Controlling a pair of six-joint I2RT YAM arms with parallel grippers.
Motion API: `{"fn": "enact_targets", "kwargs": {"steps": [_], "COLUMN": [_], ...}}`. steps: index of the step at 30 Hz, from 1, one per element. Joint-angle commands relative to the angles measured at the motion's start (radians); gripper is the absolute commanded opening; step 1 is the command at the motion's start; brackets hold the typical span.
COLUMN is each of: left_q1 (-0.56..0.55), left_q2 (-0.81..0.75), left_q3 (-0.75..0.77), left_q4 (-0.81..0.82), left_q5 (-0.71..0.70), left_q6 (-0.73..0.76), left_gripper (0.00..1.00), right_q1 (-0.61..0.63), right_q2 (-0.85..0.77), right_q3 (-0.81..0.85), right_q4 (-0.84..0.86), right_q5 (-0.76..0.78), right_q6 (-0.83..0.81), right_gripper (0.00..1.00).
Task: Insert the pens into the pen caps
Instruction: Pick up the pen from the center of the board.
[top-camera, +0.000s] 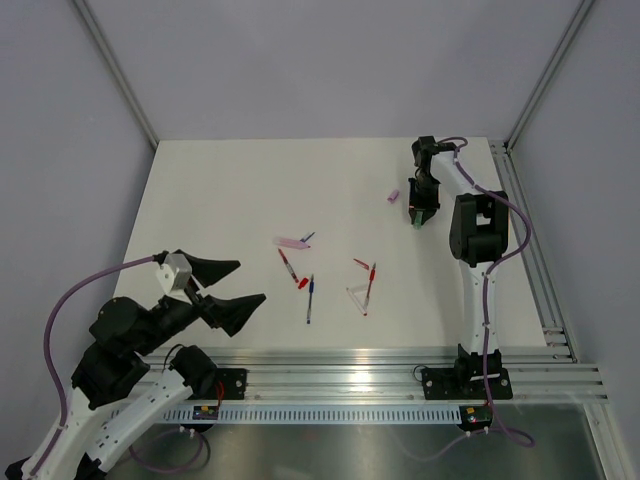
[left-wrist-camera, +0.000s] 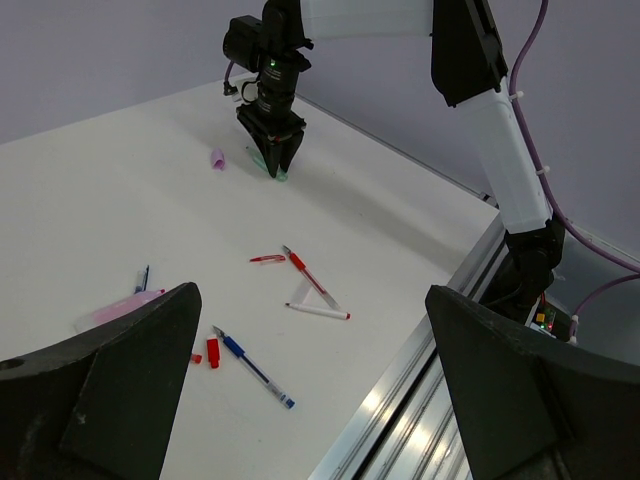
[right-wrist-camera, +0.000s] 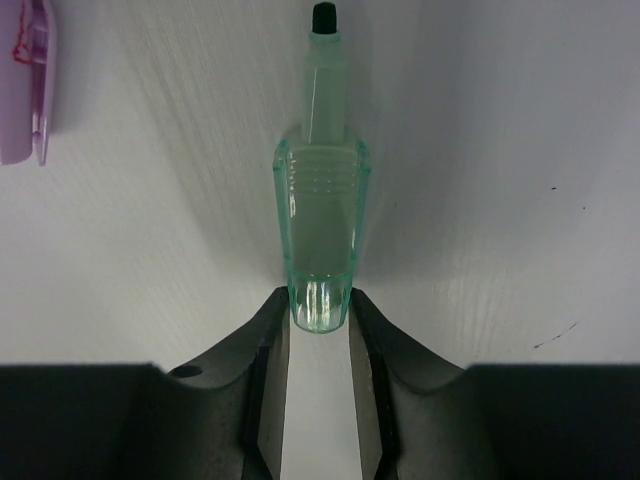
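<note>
My right gripper (right-wrist-camera: 320, 305) is at the far right of the table (top-camera: 220, 190), its jaws touching both sides of the rear end of a thick green pen (right-wrist-camera: 320, 230) that lies on the surface. A lilac pen cap (right-wrist-camera: 28, 80) lies just left of it (top-camera: 393, 196). In the middle lie a pink pen (top-camera: 291, 242), a red pen (top-camera: 288, 266), a red cap (left-wrist-camera: 212, 352), a blue pen (left-wrist-camera: 253, 368), another red pen (left-wrist-camera: 310, 276) and a pale pen (left-wrist-camera: 318, 311). My left gripper (top-camera: 235, 285) hovers open at the near left, holding nothing.
An aluminium rail (top-camera: 400, 362) runs along the table's near edge and another (top-camera: 535, 250) along its right side. Grey walls close the back and both sides. A slim red cap (left-wrist-camera: 267, 259) lies beside the red pen.
</note>
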Motion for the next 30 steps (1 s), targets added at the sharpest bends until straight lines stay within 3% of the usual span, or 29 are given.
{"fn": "enact_targets", "kwargs": {"steps": [1,3,6,15,25,30], "left_q1": [-0.004,-0.004,-0.004,-0.002,-0.001,-0.002], "left_q2": [-0.004,0.002,0.012,0.069,0.152,0.224], "left_q3": [0.001,0.001,0.001,-0.001,-0.019,-0.013], "left_q4": [0.034,0.034,0.032,0.034,0.077,0.084], "left_q5": [0.014,0.014,0.006,0.002,-0.067,-0.073], "left_q6": [-0.008,-0.007,-0.007,-0.011,-0.102,-0.151], "left_gripper": [0.99,0.99,0.99,0.99,0.99,0.99], "right_q1": [0.010,0.009,0.009,0.009,0.018,0.110], "right_q2": [-0.018,-0.049,-0.087,-0.378,-0.705,-0.943], "right_q3": [0.000,-0.046,-0.128,-0.443,-0.807,-1.034], "right_q4": [-0.001,0.027,0.108,0.465,0.699,0.792], "right_q5": [0.013,0.019,0.033,0.011,-0.092,-0.116], "right_q6": [0.005,0.010,0.017,0.031,0.098,0.148], "right_gripper": [0.29,0.21,0.19,0.18,0.18,0.17]}}
